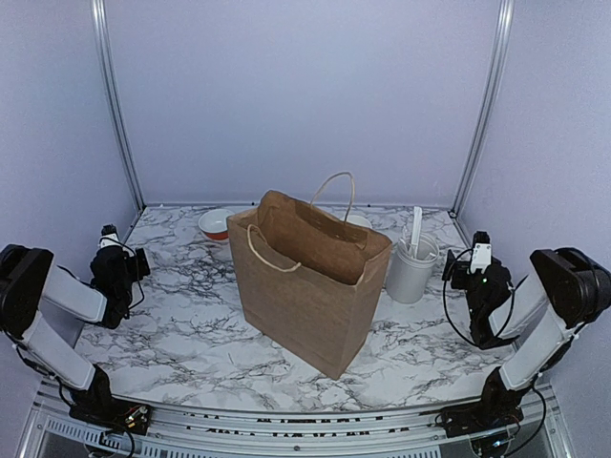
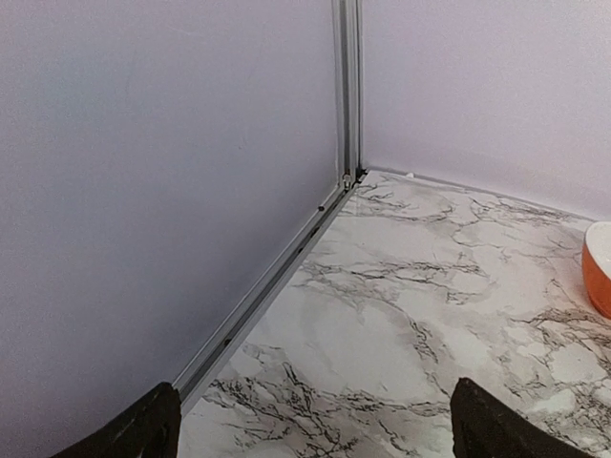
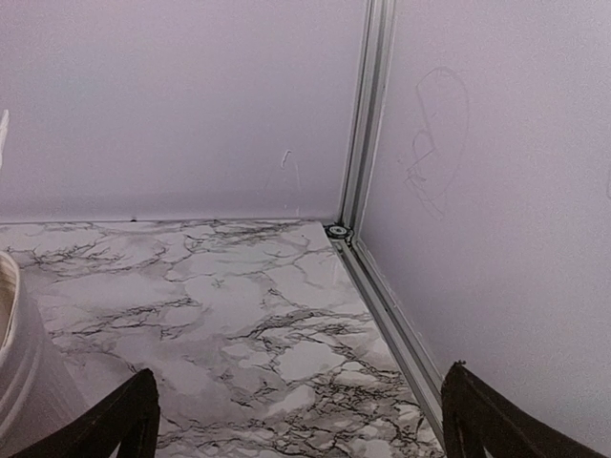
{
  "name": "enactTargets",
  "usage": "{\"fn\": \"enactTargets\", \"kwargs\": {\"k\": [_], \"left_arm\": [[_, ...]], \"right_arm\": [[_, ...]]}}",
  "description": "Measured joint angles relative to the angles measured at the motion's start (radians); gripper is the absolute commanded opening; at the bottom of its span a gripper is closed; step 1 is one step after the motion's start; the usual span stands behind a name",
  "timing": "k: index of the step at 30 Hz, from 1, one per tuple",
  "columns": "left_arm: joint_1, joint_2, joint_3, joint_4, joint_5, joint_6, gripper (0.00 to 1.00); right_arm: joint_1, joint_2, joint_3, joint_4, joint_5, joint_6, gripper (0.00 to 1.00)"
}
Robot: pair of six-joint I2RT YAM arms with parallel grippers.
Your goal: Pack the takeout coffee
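The takeout coffee is out of view in every frame. A brown paper bag (image 1: 305,286) with cord handles stands upright and open-mouthed in the middle of the marble table (image 1: 181,334). My left gripper (image 1: 116,253) hovers at the table's left edge, well away from the bag. Its dark fingertips (image 2: 153,427) stand wide apart over bare marble, so the left gripper (image 2: 315,425) is open and empty. My right gripper (image 1: 480,256) sits at the right edge beside the wall. The right gripper (image 3: 296,420) is open too, with nothing between its fingers (image 3: 487,415).
An orange bowl with a white inside (image 1: 217,223) (image 2: 600,272) sits back left of the bag. A tall white cylinder with utensils (image 1: 412,267) (image 3: 19,372) stands right of the bag, near my right gripper. Pale lavender walls and aluminium rails (image 2: 286,277) enclose the table.
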Motion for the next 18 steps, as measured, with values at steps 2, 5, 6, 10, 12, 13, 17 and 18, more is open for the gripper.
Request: {"fn": "enactTargets", "kwargs": {"k": [2, 5, 6, 10, 12, 13, 17, 18], "left_arm": [[0.011, 0.001, -0.004, 0.024, 0.035, 0.004, 0.99], [0.029, 0.001, -0.021, 0.072, 0.116, 0.010, 0.99], [0.037, 0.002, -0.033, 0.093, 0.147, 0.013, 0.99], [0.044, 0.020, -0.086, 0.173, 0.239, 0.037, 0.99], [0.045, 0.024, -0.089, 0.184, 0.269, 0.043, 0.99], [0.046, 0.024, -0.089, 0.190, 0.281, 0.047, 0.99], [0.047, 0.024, -0.089, 0.210, 0.303, 0.054, 0.99], [0.047, 0.024, -0.089, 0.212, 0.307, 0.054, 0.99]], "right_arm": [[0.000, 0.000, 0.003, -0.002, -0.001, 0.000, 1.00], [-0.001, 0.000, 0.005, -0.003, -0.002, 0.000, 1.00], [-0.001, 0.000, 0.006, -0.003, -0.003, 0.000, 1.00], [-0.001, 0.000, 0.006, -0.006, -0.004, 0.000, 1.00], [-0.001, 0.000, 0.006, -0.007, -0.005, 0.000, 1.00], [-0.001, 0.000, 0.006, -0.007, -0.005, 0.000, 1.00], [-0.003, 0.000, 0.006, -0.008, -0.008, 0.000, 1.00], [-0.003, 0.000, 0.006, -0.009, -0.009, 0.000, 1.00]]}}
